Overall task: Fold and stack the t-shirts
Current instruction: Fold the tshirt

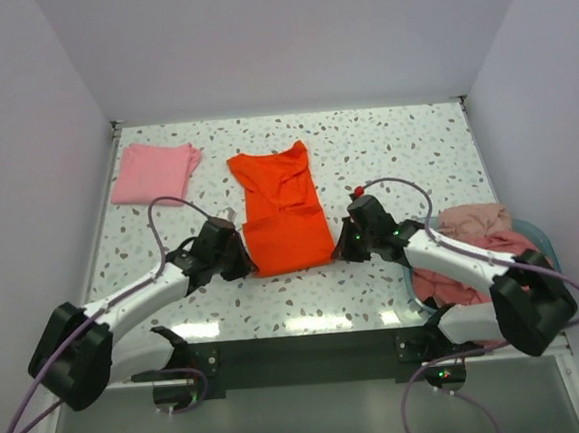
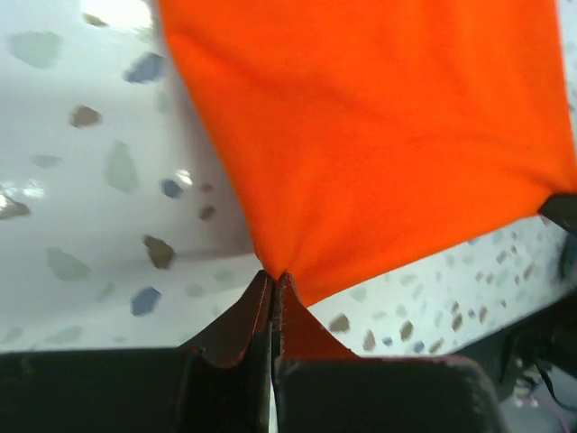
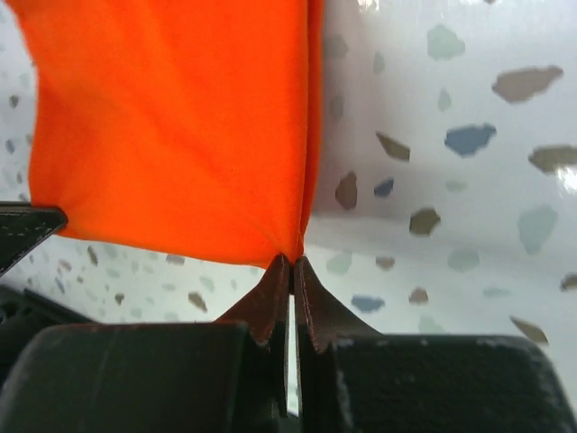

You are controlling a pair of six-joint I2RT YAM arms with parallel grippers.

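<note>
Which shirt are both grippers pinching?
The orange shirt mid-table; left gripper and right gripper each clamp a near corner. The pink shirt lies folded, apart.

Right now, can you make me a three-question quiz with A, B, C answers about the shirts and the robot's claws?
1. Where is the light pink shirt?
A. at the far left of the table
B. in the tub
C. on an arm

2. What colour is the cloth both grippers touch?
A. blue
B. orange-red
C. green

3. How are the left gripper and right gripper?
A. wide open
B. shut on nothing
C. shut on the orange-red shirt

Answers:
1 A: it lies near the far left corner, apart from the other shirts.
2 B: both wrist views show orange-red cloth at the fingertips.
3 C: each pair of jaws stands pressed together on a near corner.
</note>
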